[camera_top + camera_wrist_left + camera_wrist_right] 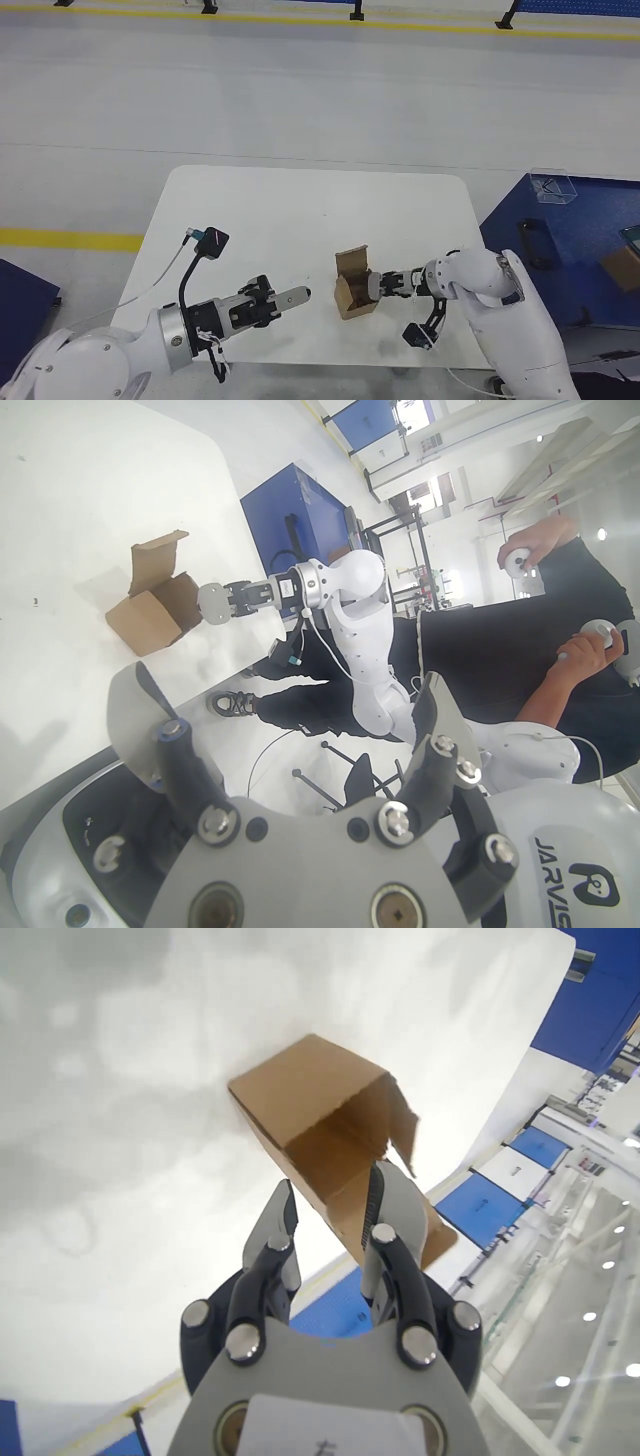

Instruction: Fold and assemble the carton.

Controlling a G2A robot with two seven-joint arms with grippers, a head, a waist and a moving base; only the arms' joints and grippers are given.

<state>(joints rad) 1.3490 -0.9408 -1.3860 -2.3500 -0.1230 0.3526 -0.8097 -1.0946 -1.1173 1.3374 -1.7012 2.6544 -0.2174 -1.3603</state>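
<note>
Brown cardboard, the carton (354, 283) stands upright on the white counter (300, 200), near the front edge, with one flap standing up. The left pincer (295, 296) is to its left and the right pincer (378, 285) is at its open top.

From the left wrist, the left pincer (285, 695) is spread wide, holds nothing and is apart from the carton (150, 620).

From the right wrist, the right pincer (330, 1203) is spread, with one wall of the carton (310, 1093) between its fingers (400, 1208).
</note>
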